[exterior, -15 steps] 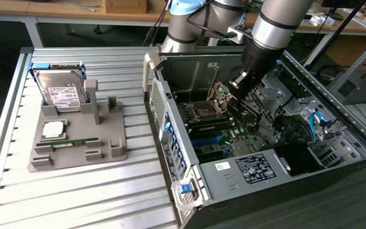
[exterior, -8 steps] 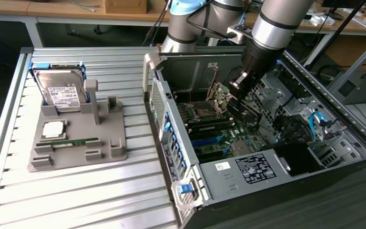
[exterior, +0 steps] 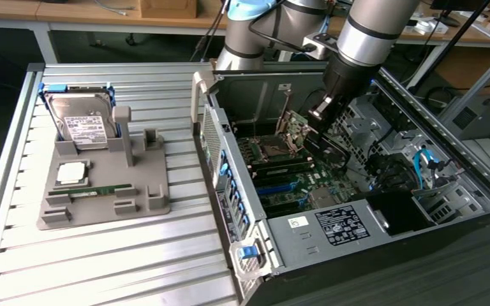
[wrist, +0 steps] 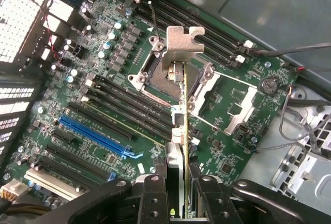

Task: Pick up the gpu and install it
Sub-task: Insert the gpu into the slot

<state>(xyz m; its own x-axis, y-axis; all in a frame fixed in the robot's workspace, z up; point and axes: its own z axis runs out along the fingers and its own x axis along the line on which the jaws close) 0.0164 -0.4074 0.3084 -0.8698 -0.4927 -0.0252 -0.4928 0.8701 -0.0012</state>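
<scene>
The end effector is seen closed on the gpu, which is clamped edge-on between the two dark fingers. The card is held upright, with its silvery bracket at the end away from the fingers. In the wrist view the card is seen in line with the processor socket of the green motherboard, and the long blue slot is seen well apart from it, to one side. It cannot be told whether the card's lower edge touches the board.

In the exterior view the arm is reached down from the far side into the open computer case, which lies on the exterior view's right. The end effector and the gpu are found inside the case, over the far part of the motherboard.

On the exterior view's left, a grey holder is set on the slatted metal surface, just beside the case. A hard drive with a white label is stood at the holder's far end, and a narrow green memory stick is laid flat nearer the front.
</scene>
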